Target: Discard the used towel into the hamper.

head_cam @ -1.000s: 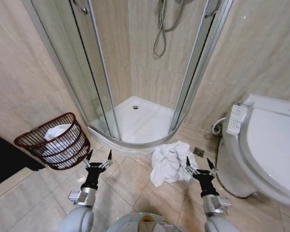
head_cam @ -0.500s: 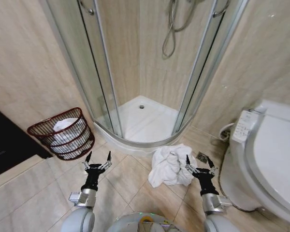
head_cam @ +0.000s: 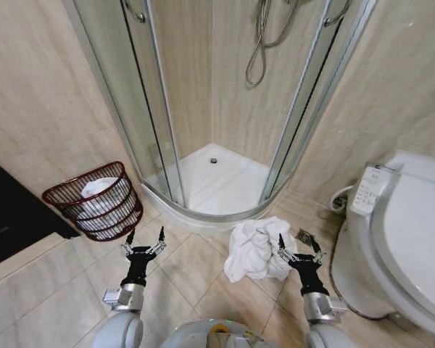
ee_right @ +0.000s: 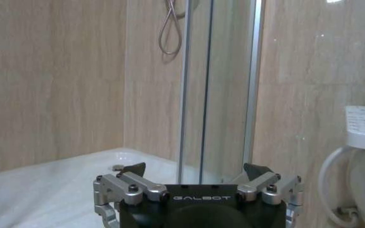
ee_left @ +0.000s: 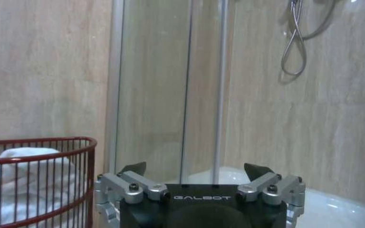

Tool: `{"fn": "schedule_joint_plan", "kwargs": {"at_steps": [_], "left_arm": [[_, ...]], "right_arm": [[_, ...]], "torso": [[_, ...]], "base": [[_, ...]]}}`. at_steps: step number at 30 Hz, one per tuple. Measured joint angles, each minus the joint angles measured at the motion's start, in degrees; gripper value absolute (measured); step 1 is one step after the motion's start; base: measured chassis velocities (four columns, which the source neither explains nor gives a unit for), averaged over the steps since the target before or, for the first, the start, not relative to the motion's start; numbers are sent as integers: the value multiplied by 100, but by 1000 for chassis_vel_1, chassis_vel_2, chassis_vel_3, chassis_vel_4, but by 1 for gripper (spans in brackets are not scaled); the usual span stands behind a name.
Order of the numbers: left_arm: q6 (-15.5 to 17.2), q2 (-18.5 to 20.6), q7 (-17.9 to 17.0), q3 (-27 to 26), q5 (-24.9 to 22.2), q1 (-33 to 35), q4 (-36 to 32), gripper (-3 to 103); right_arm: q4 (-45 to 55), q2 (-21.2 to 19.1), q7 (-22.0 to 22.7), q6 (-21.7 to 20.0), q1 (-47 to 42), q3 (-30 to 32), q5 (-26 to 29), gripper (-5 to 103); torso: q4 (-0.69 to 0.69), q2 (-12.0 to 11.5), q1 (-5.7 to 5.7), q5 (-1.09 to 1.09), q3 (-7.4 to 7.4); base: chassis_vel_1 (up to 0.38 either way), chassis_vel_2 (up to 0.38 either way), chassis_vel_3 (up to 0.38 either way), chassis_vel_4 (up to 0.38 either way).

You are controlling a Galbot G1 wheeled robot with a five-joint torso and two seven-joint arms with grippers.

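tiled floor holds the crumpled towel point(head_cam: 255, 249) between both empty, spread grippers, hamper point(head_cam: 96, 201) far left

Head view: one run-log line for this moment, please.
towel: crumpled on floor by shower | hamper: holds white cloth | left gripper: open, empty | right gripper: open, beside towel

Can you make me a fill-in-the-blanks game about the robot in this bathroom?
1. The crumpled white towel lies on the ____.
2. The reddish-brown hamper already has something ____ in colour inside it.
3. The left claw and the right claw are both ____ and hold nothing.
4. The towel lies nearer the ____ claw.

Missing words: floor; white; open; right
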Motion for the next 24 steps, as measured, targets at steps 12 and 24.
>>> {"fn": "schedule_joint_plan", "kwargs": {"at_steps": [12,24], "left_arm": [[23,-24,0,-7,16,22,-9,100],[-188,-102,-252,-8,151,-16,91,100]], "right_arm": [[-34,-30,47,16,-34,-2,-86,100],[-811,-452,12,-1064,249,461,323,100]], "torso": [[-1,-1,3,0,2],[0,-1,0,2,0]], "base": [[-127,129,118,-113],[36,-1,-11,27]]}}
